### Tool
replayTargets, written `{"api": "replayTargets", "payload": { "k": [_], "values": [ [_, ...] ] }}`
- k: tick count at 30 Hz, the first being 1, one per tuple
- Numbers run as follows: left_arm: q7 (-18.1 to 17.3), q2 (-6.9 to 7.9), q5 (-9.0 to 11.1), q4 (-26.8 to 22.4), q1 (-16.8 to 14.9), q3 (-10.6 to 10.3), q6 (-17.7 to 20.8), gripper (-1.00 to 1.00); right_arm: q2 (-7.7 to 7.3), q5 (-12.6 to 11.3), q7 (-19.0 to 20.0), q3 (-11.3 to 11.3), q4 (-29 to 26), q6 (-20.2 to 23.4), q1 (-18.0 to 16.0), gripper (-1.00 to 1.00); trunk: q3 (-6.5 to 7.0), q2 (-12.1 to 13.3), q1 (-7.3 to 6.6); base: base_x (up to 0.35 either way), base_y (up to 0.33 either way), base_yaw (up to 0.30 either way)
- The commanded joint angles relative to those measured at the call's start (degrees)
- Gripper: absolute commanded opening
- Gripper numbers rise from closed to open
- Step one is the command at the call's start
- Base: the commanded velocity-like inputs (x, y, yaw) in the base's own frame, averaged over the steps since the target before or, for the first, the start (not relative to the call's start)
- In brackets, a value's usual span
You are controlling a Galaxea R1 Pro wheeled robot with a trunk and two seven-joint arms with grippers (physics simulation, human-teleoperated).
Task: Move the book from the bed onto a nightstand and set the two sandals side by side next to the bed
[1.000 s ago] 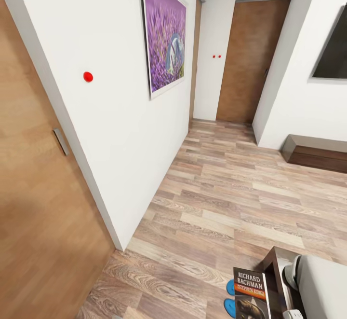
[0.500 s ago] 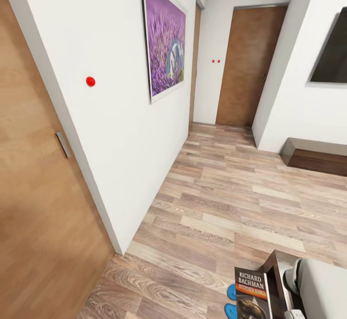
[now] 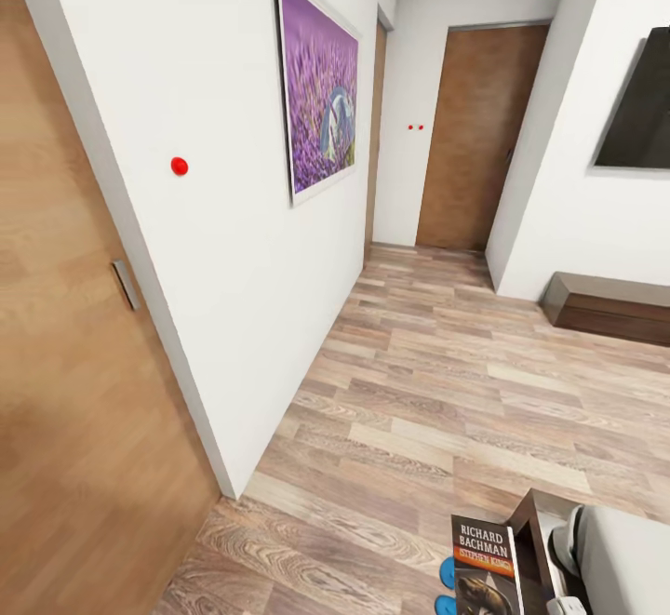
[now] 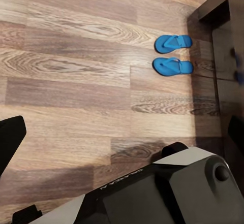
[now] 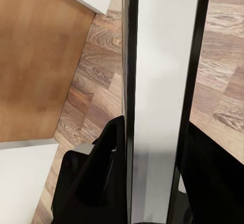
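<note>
Wood-plank floor beside the bed: my right gripper clamps the book upright near both sandals; left gripper holds nothing.

Matt wood-plank floor, glossy paper book, smooth bright-blue sandals

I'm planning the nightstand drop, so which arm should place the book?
Right. The right fingers are shut on the book, seen edge-on between them. The left fingers hold nothing, with the sandals on the floor beyond.
</note>
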Motion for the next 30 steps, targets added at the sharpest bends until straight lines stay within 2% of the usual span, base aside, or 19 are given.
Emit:
{"api": "replayTargets", "payload": {
  "k": [1,15,30],
  "values": [
    [0.00,0.04,-0.13,0.03,-0.04,-0.16,-0.34,1.00,-0.04,-0.54,0.24,0.46,0.02,0.10,-0.05,-1.00,-0.01,-0.09,0.03,0.000,0.000,0.000],
    [0.00,0.03,-0.21,0.82,-0.04,-0.16,-0.35,1.00,-0.04,-0.46,0.17,0.51,0.02,0.10,-0.05,-1.00,0.56,-0.09,0.03,0.000,0.000,0.000],
    [0.00,0.03,-0.22,0.82,-0.04,-0.16,-0.35,1.00,-0.02,-0.45,0.18,0.54,0.02,0.10,-0.03,-1.00,1.88,-0.09,0.03,0.000,0.000,0.000]
  ]
}}
